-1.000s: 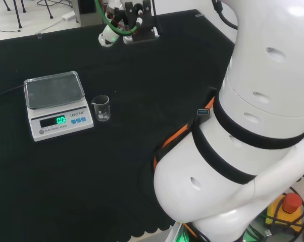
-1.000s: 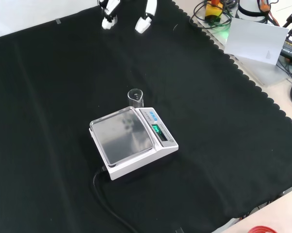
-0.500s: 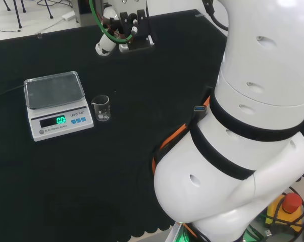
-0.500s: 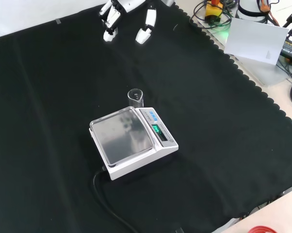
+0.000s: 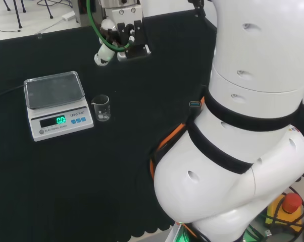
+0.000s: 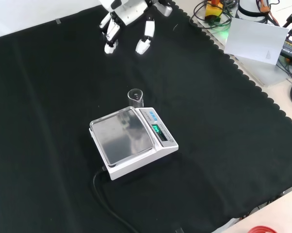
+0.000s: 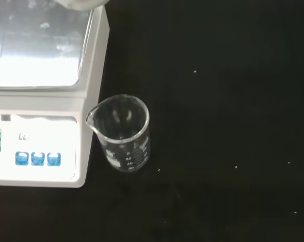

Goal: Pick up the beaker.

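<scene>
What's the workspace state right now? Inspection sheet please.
Surface: black cloth, flat, scalloped edge.
Job's things: beaker upright on the cloth, close beside the scale, contents unclear.
Clutter: scale, tray bare, display lit.
Hand: hand above the cloth, apart from the beaker, fingers relaxed, holding nothing.
Cables: scale's black cable on the cloth; green cable at the wrist.
Surroundings: red stop button beyond the bench.

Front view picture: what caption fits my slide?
Open hand hovers well behind a small glass beaker beside a scale.
</scene>
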Action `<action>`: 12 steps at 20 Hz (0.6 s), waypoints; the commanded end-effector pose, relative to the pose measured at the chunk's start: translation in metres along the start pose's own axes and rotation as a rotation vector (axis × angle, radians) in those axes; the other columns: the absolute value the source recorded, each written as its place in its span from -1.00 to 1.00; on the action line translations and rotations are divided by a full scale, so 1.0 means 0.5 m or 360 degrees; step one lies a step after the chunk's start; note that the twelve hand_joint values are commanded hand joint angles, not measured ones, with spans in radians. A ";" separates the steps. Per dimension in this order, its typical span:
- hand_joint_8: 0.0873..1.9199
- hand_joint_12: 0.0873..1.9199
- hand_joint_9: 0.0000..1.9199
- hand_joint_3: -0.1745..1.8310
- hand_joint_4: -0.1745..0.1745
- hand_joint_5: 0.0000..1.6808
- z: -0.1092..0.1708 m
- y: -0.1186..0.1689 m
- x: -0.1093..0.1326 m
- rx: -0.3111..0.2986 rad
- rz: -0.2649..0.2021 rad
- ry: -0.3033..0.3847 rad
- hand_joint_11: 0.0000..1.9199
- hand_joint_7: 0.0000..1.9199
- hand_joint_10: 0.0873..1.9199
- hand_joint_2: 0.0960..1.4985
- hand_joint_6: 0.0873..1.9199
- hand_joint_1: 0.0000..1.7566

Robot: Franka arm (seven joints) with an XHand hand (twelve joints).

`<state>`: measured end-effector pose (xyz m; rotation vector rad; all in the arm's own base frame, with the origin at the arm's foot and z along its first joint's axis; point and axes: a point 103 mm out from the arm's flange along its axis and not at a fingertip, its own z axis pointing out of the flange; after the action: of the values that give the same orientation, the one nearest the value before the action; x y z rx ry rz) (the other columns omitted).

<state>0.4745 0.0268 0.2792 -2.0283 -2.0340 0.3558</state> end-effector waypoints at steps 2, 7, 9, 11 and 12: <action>-0.33 0.44 -0.26 -0.32 -0.32 -0.56 0.034 0.033 0.022 0.0099 -0.0032 -0.0010 -0.74 -0.47 -0.31 -0.11 -0.63 -0.10; -0.32 0.45 -0.29 -0.31 -0.33 -0.58 0.061 0.055 0.032 0.0140 -0.0039 -0.0019 -0.76 -0.49 -0.28 -0.11 -0.61 -0.10; -0.31 0.45 -0.29 -0.31 -0.33 -0.58 0.072 0.060 0.032 0.0152 -0.0036 -0.0007 -0.76 -0.49 -0.28 -0.11 -0.61 -0.10; -0.31 0.45 -0.29 -0.31 -0.33 -0.59 0.084 0.064 0.029 0.0168 -0.0030 0.0000 -0.76 -0.49 -0.28 -0.10 -0.61 -0.10; -0.31 0.45 -0.29 -0.31 -0.33 -0.59 0.090 0.066 0.028 0.0178 -0.0028 0.0002 -0.76 -0.49 -0.27 -0.10 -0.60 -0.10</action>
<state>0.4881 0.0398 0.2356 -1.9507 -1.9983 0.4458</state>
